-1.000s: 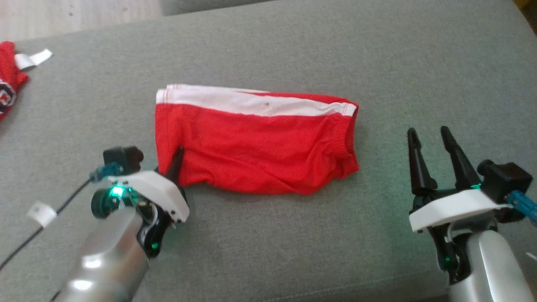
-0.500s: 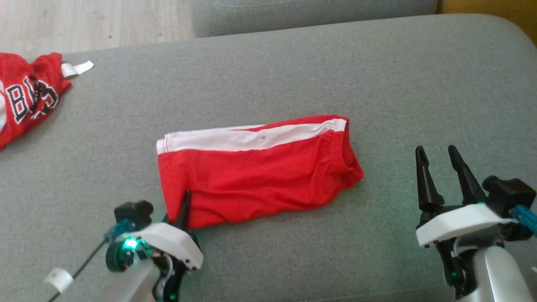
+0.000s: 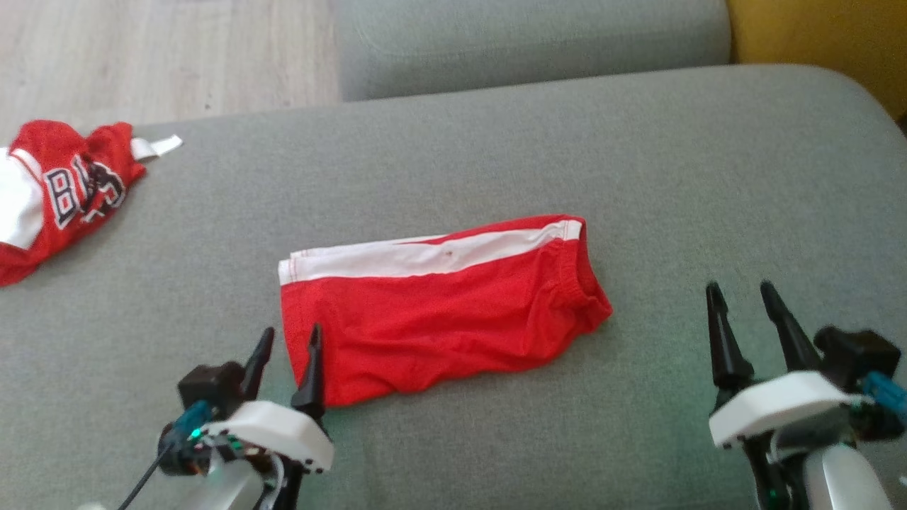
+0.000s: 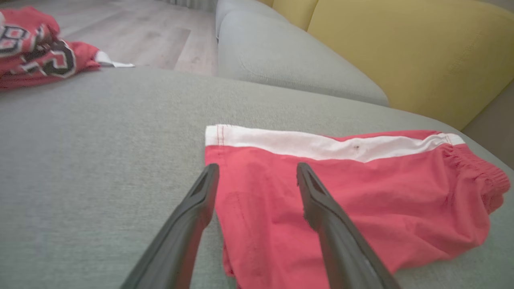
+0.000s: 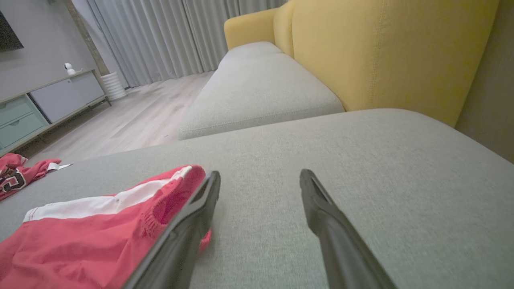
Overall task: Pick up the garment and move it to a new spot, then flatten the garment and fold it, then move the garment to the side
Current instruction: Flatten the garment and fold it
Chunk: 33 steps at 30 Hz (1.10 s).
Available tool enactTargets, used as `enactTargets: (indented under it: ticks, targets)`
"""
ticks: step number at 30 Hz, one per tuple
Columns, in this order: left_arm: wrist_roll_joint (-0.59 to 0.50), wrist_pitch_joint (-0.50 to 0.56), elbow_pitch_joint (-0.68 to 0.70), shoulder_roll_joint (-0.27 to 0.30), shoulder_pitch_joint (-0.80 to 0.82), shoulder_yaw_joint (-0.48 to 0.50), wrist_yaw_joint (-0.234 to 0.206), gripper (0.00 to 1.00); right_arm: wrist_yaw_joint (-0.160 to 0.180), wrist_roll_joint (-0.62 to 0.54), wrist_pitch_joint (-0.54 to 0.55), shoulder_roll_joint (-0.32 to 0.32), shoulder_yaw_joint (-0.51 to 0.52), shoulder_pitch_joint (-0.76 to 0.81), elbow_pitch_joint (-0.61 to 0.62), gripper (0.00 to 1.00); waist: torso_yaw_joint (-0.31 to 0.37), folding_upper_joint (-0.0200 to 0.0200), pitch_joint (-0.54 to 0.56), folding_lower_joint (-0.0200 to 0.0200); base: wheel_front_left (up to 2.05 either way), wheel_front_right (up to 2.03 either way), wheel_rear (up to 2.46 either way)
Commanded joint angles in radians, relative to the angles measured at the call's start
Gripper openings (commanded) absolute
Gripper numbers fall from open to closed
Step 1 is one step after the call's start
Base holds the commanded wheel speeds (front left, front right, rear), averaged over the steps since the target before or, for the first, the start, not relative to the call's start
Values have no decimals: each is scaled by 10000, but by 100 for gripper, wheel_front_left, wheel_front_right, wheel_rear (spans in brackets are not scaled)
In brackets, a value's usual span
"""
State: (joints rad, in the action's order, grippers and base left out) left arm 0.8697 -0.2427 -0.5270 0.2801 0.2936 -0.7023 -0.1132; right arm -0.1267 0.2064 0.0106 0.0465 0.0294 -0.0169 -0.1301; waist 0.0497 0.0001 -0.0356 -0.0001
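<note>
Since the earlier frames the left gripper (image 3: 292,333) has let go: its fingers (image 4: 196,216), then pinched together on the garment's near left corner, now stand spread with nothing between them. The head camera has also tilted, so the whole scene sits lower in that view; we do not read this as travel of the cloth.

The garment (image 3: 439,319), red shorts with a white side stripe, lies folded lengthwise near the middle of the grey cushion (image 3: 496,142), waistband end toward the cushion's right. The left gripper sits at the cushion's near edge, left of centre. In its wrist view one finger is over bare cushion and the other over red cloth, straddling the garment's hem. The right gripper (image 3: 740,290) stands over the cushion's near right part, jaws apart and empty. A red jersey (image 3: 64,191) lies at the cushion's far left corner.

We judge the fold made and the move aside either just finished or pending. Three risks follow:
- The finger above the mesh could snag it as the arm withdraws, lifting the top layer.
- A fresh one-corner pinch and drag could skew or open the bundle, whose near edge is already rumpled.
- Travel toward the cushion's far left could run it into the jersey.
</note>
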Motion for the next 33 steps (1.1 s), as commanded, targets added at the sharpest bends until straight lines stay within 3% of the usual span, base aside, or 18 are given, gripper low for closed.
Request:
enactTargets:
  ticks: [1, 8, 16, 26, 33]
  targets:
    - [-281, -173, 529, 370, 64, 568, -161, 100, -40, -84, 30, 37, -152, -46, 319, 100, -116, -1, 212, 1, 0, 0, 0]
    - [-1306, -188, 2191, 555, -944, 1386, -633, 100, -40, -103, 193, 37, -124, 246, 288, 100, -578, -1, 551, 1, 0, 0, 0]
    - [-1692, -190, 3108, 305, -1831, 1753, -811, 100, -40, 38, 561, 37, -525, -345, -404, 100, -1348, -1, 602, 1, 0, 0, 0]
    - [-1985, -190, 3373, 5, -1949, 1814, -719, 100, -40, -552, 835, 37, -937, -2296, -2870, 100, -2258, -1, 297, 1, 0, 0, 0]
    - [-2154, -190, 3359, -199, -1897, 1987, -638, 100, -40, -2294, 849, 37, 177, -3122, -4779, 100, -2770, -1, -16, 1, 0, 0, 0]
